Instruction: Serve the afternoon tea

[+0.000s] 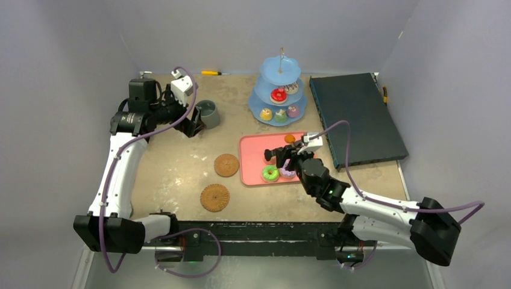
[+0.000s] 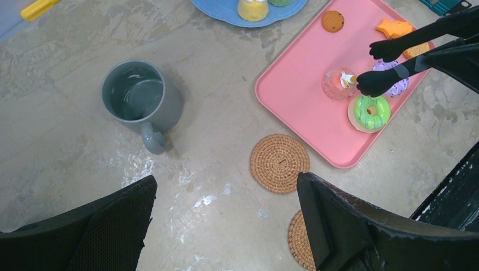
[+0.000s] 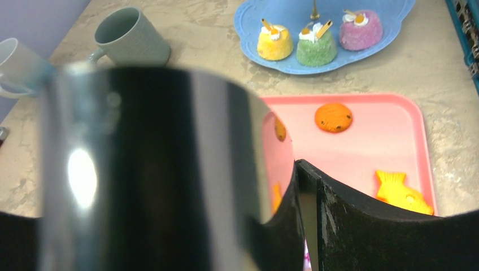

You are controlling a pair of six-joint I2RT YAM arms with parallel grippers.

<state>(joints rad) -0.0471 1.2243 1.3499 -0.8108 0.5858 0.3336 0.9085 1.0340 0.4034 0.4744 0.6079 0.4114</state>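
Blue stand point(image 1: 280, 90) sitting back-centre. Pink tray point(image 2: 305, 96) holding remaining cakes. Grey-green mug point(image 2: 141, 101) sitting left of tray: rigid, slick, prob. gripping by the wall. Left gripper point(image 2: 226, 182) hovering above it, wide open, empty. Right gripper point(image 1: 293, 158) clamping black tongs point(image 2: 387, 49) by purple donut point(image 2: 398, 89): light, pinching sides.

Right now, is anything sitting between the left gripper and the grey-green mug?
Nothing visible. The open left gripper hangs over the table, and the grey-green mug stands upright just ahead, handle turned toward it. The pink tray and a woven coaster lie off to one side.
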